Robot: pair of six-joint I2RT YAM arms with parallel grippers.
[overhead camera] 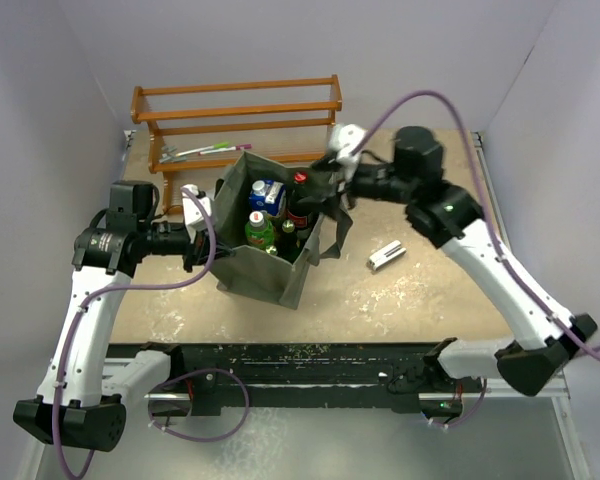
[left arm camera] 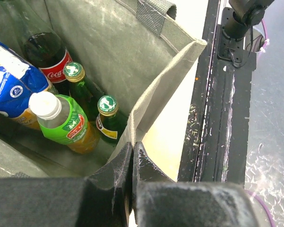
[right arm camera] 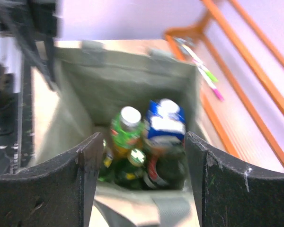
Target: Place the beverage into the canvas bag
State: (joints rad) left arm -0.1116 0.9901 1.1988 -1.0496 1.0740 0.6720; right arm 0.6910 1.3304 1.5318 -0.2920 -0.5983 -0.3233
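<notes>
1. The canvas bag (overhead camera: 265, 262) was stood upright on the desk (overhead camera: 430, 295) between the two arms, with its mouth open to the top view.
2. The bag's left rim was pinched by the left hand (left arm camera: 132, 147); its fingers were pressed together on the fabric edge.
3. The right hand (right arm camera: 142, 139) was held above the far right corner of the bag's mouth. Its fingers were spread wide and nothing was gripped between them. The right wrist view was blurred.
4. The beverages were all seen inside the bag, on its floor. A cola bottle (left arm camera: 47, 54) with a red label was set deepest. Two green glass bottles (left arm camera: 107, 111) with green caps were ranged in front of it. A green-labelled bottle (left arm camera: 61, 120) with a white cap was laid against them, and a blue-and-white pack (left arm camera: 9, 80) was tucked beside it.
5. A strap handle (overhead camera: 338, 235) was draped down the bag's right side.
6. A wooden rack (overhead camera: 235, 110) was placed behind the bag, with pens (overhead camera: 205, 152) laid on its lower shelf.
7. A small white object (overhead camera: 385, 256) was left on the desk to the right of the bag, apart from it.
</notes>
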